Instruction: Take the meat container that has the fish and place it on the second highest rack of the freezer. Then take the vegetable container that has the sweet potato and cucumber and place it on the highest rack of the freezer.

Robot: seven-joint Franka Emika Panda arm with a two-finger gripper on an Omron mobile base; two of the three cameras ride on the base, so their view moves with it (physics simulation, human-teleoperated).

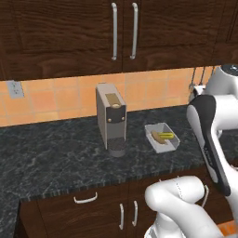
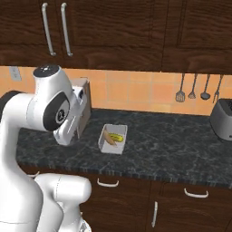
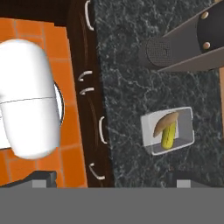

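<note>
The vegetable container [image 1: 162,147] [image 2: 119,130] [image 3: 184,127] is a pale open tray on the dark stone counter, to the right of a coffee machine. In it lie the orange-brown sweet potato [image 1: 156,135] [image 2: 107,137] [image 3: 164,122] and the yellow-green cucumber [image 1: 167,135] [image 2: 116,137] [image 3: 169,136], at an angle to each other. My gripper [image 3: 116,181] hangs high above the counter's front edge and looks straight down. Its fingertips stand wide apart with nothing between them, so it is open. The tray lies apart from it, farther in on the counter. The meat container, the fish and the freezer are out of view.
A grey coffee machine [image 1: 111,116] [image 2: 84,108] [image 3: 183,46] stands upright left of the tray. A toaster [image 2: 222,118] sits at the counter's far right, under hanging utensils [image 2: 193,88]. Dark wall cabinets [image 1: 123,32] overhang the counter; drawers with handles [image 3: 101,129] run below its edge.
</note>
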